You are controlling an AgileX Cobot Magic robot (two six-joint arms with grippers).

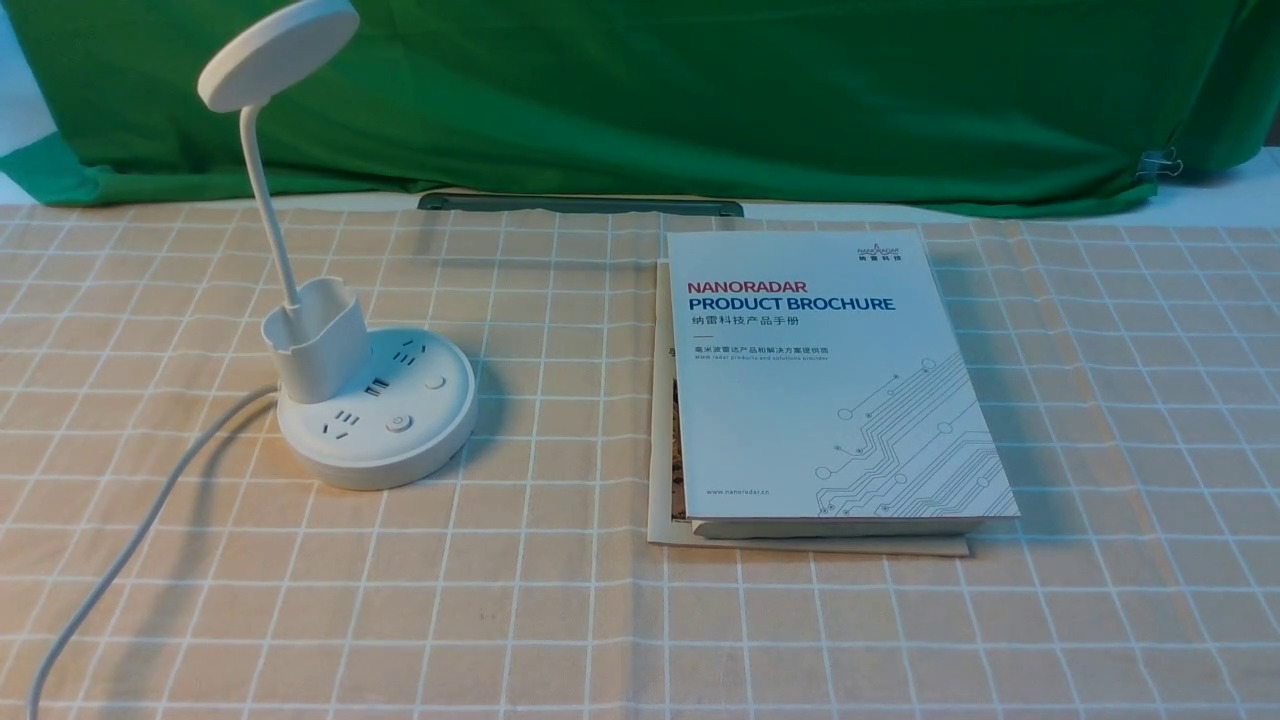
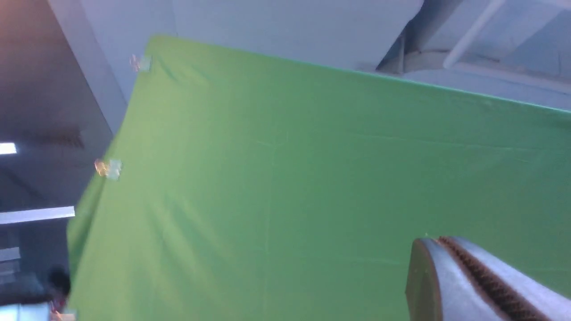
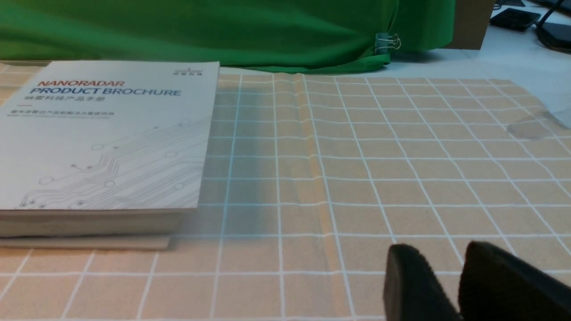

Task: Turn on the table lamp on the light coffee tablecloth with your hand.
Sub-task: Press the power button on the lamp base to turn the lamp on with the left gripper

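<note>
Table lamp [image 1: 320,335]: left side of the light coffee tablecloth [image 1: 560,600], unlit
Handling: light rigid plastic, bendy neck; press base button [image 1: 399,424] gently downward
Right hand [image 3: 448,263]: part open, empty
Left hand [image 2: 468,276]: pressed together, empty

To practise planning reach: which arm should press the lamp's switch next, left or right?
Probably left. The table lamp stands on the robot's left side of the light coffee tablecloth, and the brochure lies between it and the right side.
</note>
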